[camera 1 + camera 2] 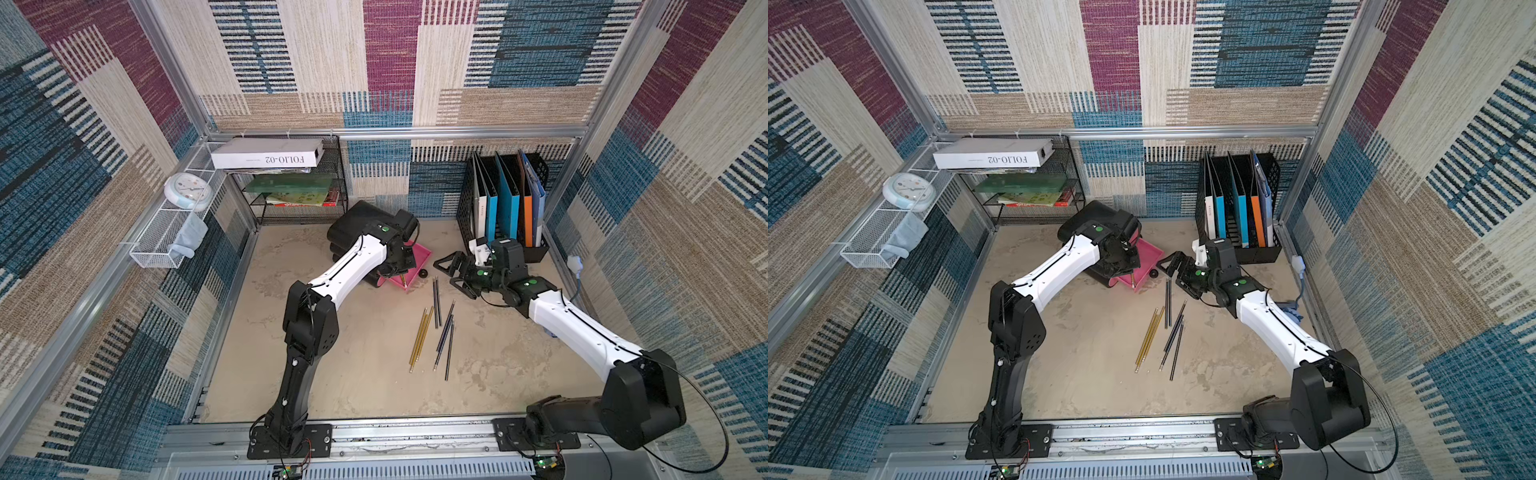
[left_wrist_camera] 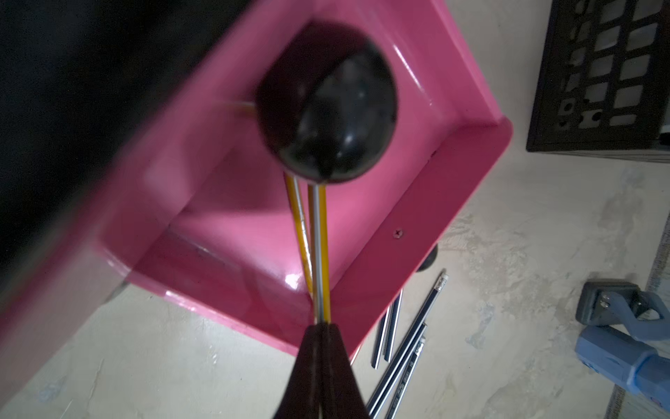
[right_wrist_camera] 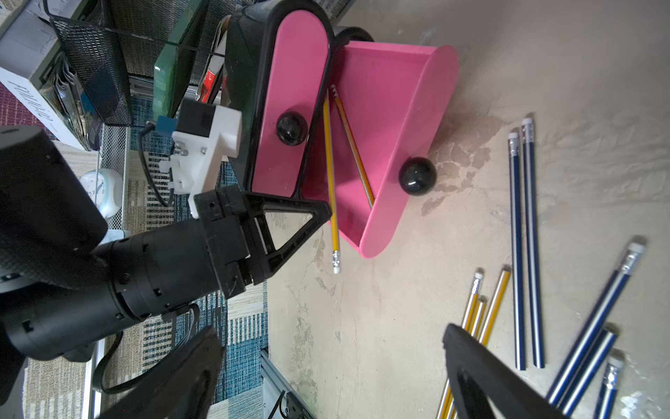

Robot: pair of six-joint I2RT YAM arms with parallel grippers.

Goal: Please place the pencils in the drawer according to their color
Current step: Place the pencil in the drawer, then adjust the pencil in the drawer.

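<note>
- Pencils — likely light, stiff, slick, roll-prone; pinch mid-shaft.
- Left tool clamps one yellow pencil over the pink drawer.
- Right tool gapes empty.

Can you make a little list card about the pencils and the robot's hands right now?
left gripper: shut on a striped yellow pencil, over the open pink plastic drawer
in the drawer: a second yellow pencil
on the beige table: three yellow pencils, five navy striped pencils
right gripper: open, empty, beside the drawer
</note>
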